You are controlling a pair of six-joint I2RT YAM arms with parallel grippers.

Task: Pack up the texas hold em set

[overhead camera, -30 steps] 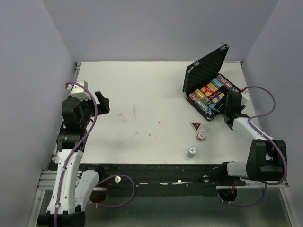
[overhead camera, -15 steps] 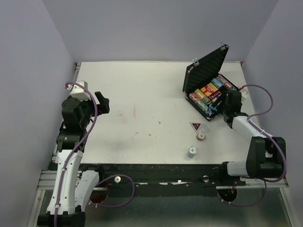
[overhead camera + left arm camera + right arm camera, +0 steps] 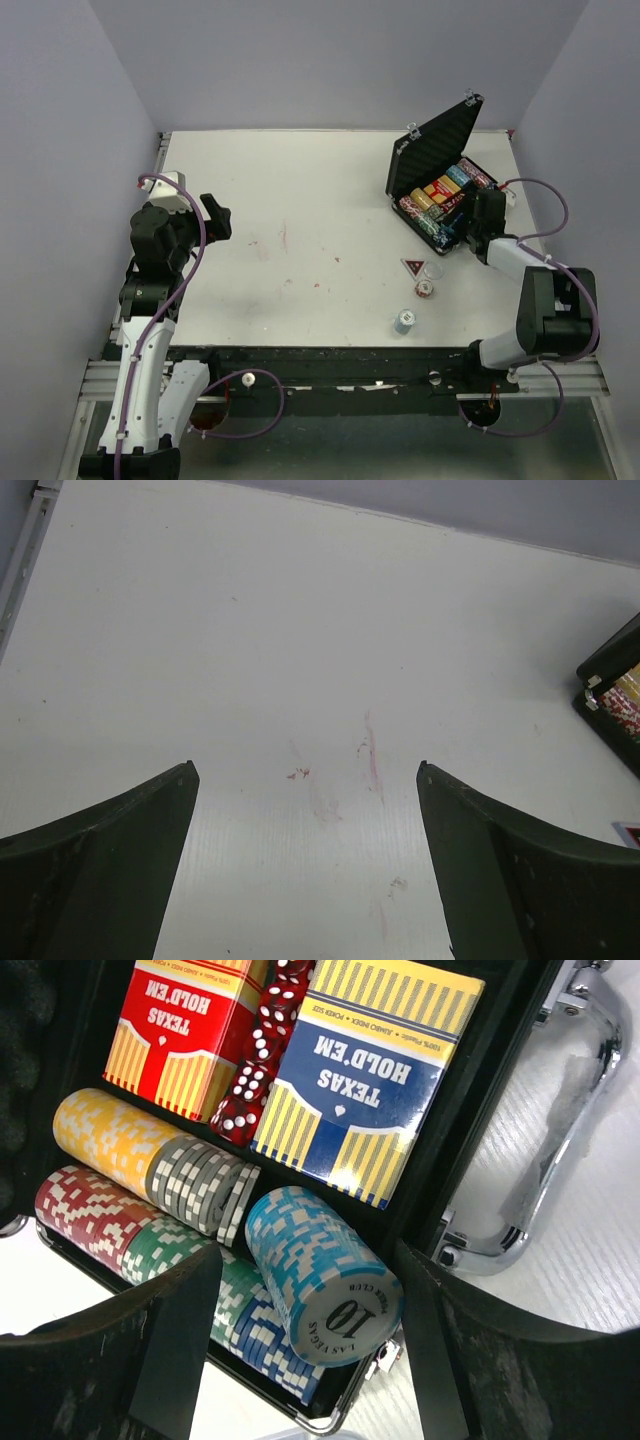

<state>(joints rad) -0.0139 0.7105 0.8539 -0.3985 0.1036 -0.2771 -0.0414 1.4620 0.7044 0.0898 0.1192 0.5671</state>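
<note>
Right fingers (image 3: 170, 1360) stand wide apart either side of the blue chip row (image 3: 315, 1265) at the front edge of the open case (image 3: 437, 150), gripping nothing. Left fingers (image 3: 110, 870), fully apart and empty, hang over the worktop (image 3: 300, 200) well left of the case; two chip stacks (image 3: 425, 288) sit near its front

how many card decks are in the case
2: a red deck and a blue deck, side by side in the case, red dice between them. Others may be hidden outside the wrist view.
</note>
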